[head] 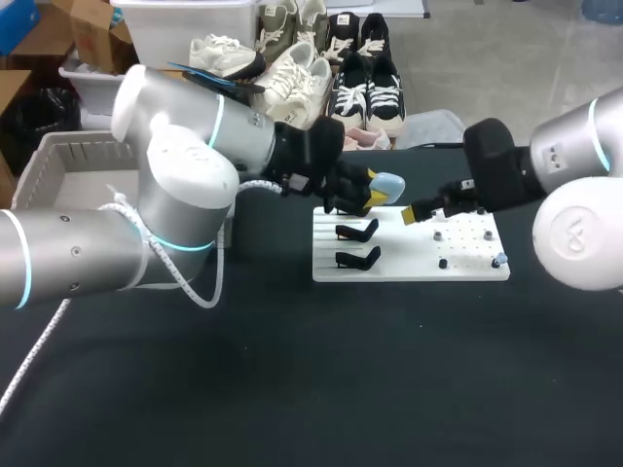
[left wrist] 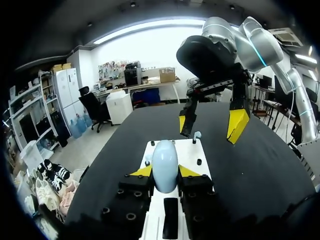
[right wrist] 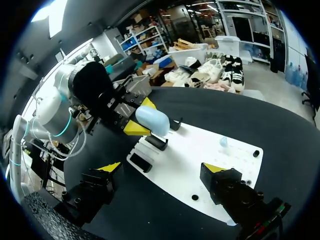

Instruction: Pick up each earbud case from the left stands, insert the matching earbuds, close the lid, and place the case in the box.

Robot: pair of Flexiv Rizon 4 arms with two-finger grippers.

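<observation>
Hard to make out from the head view: left end effector (head: 368, 197), mostly hidden behind its own dark wrist, only yellow tips showing. Shows plainly from the left wrist, clamped from both sides on the case (left wrist: 164, 172): smooth, pale blue, egg-shaped, lower end buried between the fingers, lid seam not discernible. Holds it above the white board (right wrist: 192, 150) on the counter (head: 292, 389), over the black stands (head: 358, 258). Right end effector (right wrist: 162, 167): fingers spread wide apart, empty, just ahead of the case. A mere speck in the head view, clearer from the right wrist: small pale earbud (right wrist: 223, 142) on the board beyond the case. In the head and right wrist views: box (head: 58, 161), behind the left arm, partly blocked by it.
</observation>
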